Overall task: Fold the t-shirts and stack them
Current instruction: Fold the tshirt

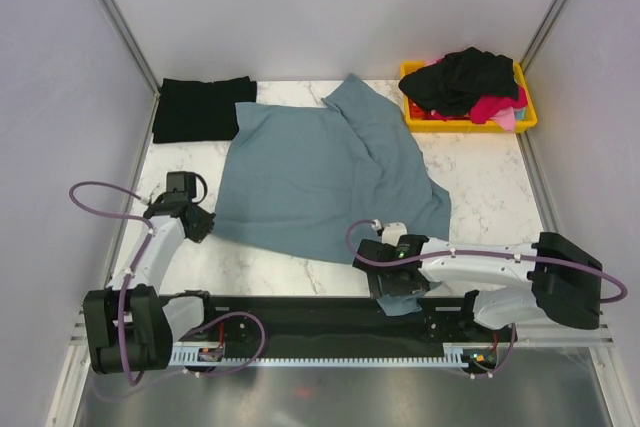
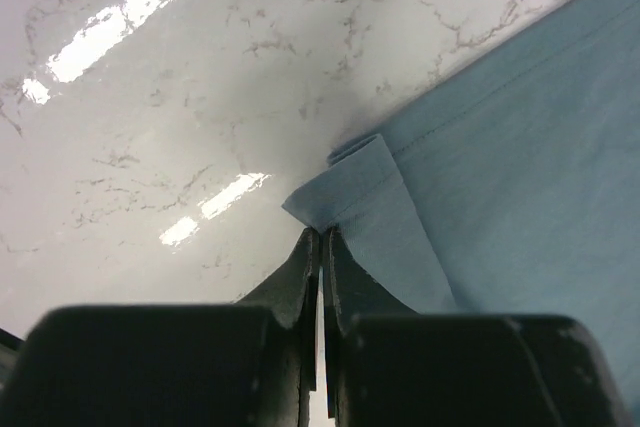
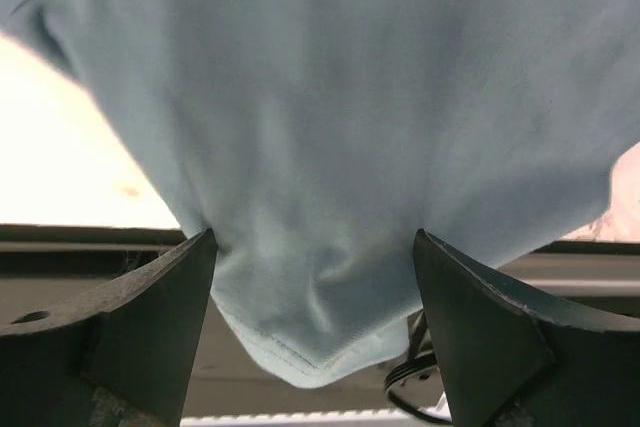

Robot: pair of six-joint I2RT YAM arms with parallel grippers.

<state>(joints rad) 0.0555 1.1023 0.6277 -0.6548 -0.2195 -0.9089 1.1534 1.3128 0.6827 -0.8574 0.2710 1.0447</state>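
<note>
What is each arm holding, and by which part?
Left fingers pinch the slate blue-grey cotton t-shirt by a folded hem corner. Right fingers stand open around its drooping edge, not gripping.

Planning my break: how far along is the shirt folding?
Done: one black t-shirt lies folded at the far left corner. In hand: the blue-grey t-shirt is spread out, left gripper shut on its near corner, right gripper open around another corner. Left: folding it, plus the heap in the yellow bin.
</note>
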